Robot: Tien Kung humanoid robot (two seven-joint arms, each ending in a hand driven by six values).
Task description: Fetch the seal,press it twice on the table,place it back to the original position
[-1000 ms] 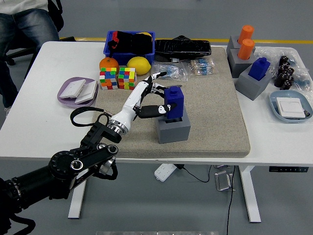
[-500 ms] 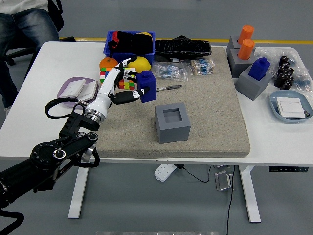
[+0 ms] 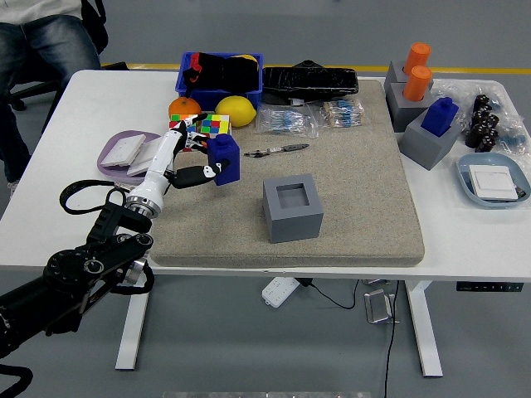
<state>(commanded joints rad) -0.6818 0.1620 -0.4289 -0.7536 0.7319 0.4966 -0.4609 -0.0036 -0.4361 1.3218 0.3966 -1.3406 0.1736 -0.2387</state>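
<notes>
My left hand (image 3: 202,157) is shut on the blue seal (image 3: 225,160), holding it over the left part of the grey mat (image 3: 348,174). The seal hangs left of its grey holder block (image 3: 292,207), whose square socket is open and empty. My black left arm (image 3: 91,261) comes in from the lower left. The right arm is out of sight.
Two colour cubes (image 3: 207,126), an orange (image 3: 184,107) and a lemon (image 3: 236,110) lie behind the hand. A purple dish (image 3: 124,156) sits at the left. A pen (image 3: 278,150) lies on the mat. More seals in blocks (image 3: 431,133) stand at the right. A seated person (image 3: 37,33) is top left.
My left hand lifted the blue seal out of its grey holder and carried it left; the holder's socket now stands empty.
</notes>
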